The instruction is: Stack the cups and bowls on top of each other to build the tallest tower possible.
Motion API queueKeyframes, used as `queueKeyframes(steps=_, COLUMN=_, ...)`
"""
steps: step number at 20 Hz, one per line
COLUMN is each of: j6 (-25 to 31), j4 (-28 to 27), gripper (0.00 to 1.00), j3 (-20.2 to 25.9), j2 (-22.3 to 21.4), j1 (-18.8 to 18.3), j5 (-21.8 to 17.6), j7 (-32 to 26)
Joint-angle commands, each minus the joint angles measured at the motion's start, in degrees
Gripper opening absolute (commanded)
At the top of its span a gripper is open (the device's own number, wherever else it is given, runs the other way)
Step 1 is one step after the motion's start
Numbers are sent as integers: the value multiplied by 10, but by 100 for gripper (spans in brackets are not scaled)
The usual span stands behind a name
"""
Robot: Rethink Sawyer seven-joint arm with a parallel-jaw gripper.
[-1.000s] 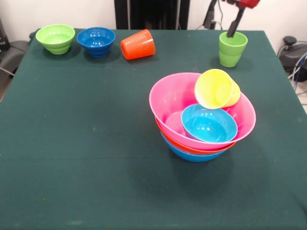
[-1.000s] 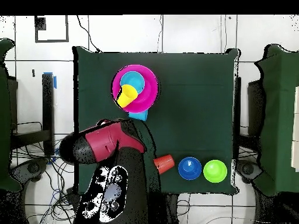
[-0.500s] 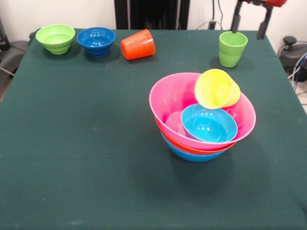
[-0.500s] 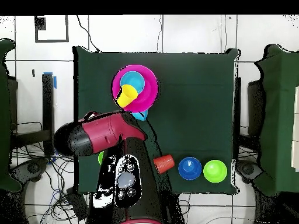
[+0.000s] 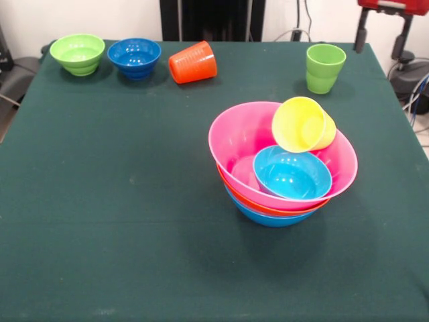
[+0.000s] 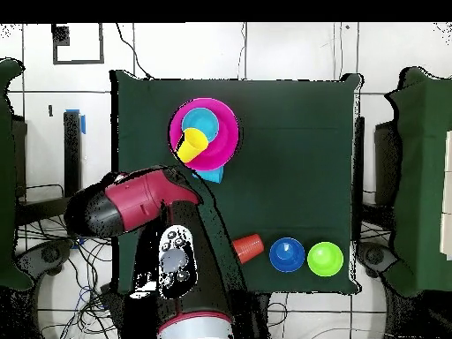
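The tower is a wide pink bowl nested in an orange bowl and a blue bowl, right of the table's middle. Inside it sit a small cyan bowl and a yellow cup tilted on its side; the tower also shows in the overhead view. A light green cup stands upright at the far right. An orange ribbed cup lies on its side. My gripper is open and empty, raised right of the green cup, past the table's far right corner.
A small dark blue bowl and a small light green bowl stand at the far left. In the overhead view my red arm hides the green cup and the gripper. Cables lie off the table's right edge.
My gripper has moved away from the green cup, to the right in the front view, and stands wider open. The cup stays upright in place.
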Motion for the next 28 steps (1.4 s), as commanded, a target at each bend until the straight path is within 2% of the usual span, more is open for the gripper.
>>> queueKeyframes(steps=1, j6=7, j4=15, gripper=100, j3=67, j2=9, j1=4, j5=-22, j7=-76)
queueKeyframes(steps=6, j6=18, j4=27, gripper=100, j3=95, j2=-2, j1=-18, j5=-9, j7=-91)
queueKeyframes(steps=10, j6=9, j4=48, gripper=100, j3=98, j2=-19, j1=-17, j5=-15, j7=-81)
queueKeyframes(steps=19, j6=-38, j4=141, gripper=100, j3=170, j2=-59, j1=-101, j5=-23, j7=-116)
queueKeyframes(steps=28, j6=-55, j4=211, gripper=100, j3=228, j2=-97, j1=-171, j5=-54, j7=-126)
